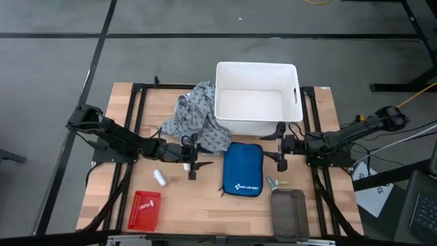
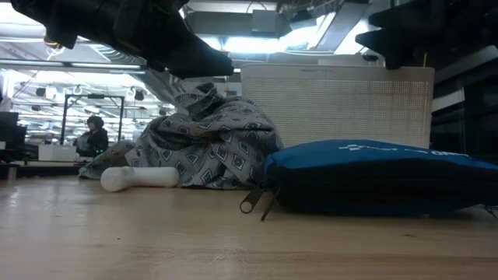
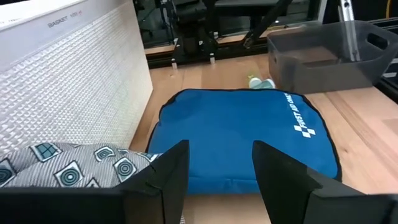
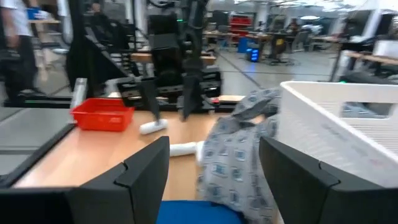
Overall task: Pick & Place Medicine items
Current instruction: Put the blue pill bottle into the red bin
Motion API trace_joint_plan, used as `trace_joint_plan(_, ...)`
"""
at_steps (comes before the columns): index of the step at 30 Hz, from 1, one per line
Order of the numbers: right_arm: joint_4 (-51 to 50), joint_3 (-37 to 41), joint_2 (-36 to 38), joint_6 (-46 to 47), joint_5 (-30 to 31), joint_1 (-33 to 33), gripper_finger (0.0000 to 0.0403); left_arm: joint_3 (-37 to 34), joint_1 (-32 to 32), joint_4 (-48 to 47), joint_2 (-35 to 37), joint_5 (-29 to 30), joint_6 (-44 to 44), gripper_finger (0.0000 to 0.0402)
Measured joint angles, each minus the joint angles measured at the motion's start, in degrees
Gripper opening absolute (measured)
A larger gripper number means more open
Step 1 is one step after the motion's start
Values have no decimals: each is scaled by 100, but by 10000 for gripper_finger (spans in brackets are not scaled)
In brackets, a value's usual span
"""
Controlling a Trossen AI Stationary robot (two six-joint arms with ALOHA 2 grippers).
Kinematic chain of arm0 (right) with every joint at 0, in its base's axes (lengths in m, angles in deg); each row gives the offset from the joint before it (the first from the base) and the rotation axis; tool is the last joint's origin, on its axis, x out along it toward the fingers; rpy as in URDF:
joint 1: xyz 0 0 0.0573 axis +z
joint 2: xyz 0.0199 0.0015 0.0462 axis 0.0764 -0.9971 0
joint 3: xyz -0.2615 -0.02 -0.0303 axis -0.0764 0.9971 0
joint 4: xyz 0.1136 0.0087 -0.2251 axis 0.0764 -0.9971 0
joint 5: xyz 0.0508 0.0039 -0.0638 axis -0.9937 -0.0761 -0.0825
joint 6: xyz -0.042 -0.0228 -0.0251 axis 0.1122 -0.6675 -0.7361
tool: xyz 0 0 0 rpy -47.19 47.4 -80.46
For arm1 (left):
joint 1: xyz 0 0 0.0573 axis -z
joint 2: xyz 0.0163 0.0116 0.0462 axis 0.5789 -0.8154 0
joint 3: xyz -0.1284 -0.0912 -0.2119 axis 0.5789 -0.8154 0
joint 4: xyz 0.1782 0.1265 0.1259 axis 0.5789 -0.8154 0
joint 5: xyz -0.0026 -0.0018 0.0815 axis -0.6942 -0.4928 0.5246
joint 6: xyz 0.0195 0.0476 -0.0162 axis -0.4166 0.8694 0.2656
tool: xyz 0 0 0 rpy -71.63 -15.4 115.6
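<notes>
A white roll [image 1: 159, 178] lies on its side on the wooden table near my left gripper; it also shows in the low view [image 2: 140, 177] and the right wrist view [image 4: 152, 127]. A second white roll [image 1: 186, 166] lies by the grey patterned cloth's edge and shows in the right wrist view [image 4: 183, 149]. A small greenish item [image 1: 273, 182] lies right of the blue pouch [image 1: 243, 169] and shows in the left wrist view [image 3: 261, 82]. My left gripper [image 1: 193, 158] is open and empty, above the table left of the pouch. My right gripper [image 1: 280, 145] is open and empty, right of the pouch.
A white basket [image 1: 257, 99] stands at the table's far middle, with the grey patterned cloth [image 1: 194, 123] heaped against its left side. A red tray [image 1: 144, 209] sits at the near left and a grey container [image 1: 289, 213] at the near right. A person [image 2: 93, 136] shows in the room behind.
</notes>
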Motion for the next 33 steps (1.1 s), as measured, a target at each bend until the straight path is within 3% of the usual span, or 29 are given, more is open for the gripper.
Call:
trace_joint_plan(8,-27,0,1,490,-211,176,249,43,0,-74,0,6,-55,173)
trace_joint_plan(33,-465,-26,-387,2048,1,662,249,562,66,-867,0,-243,211,173)
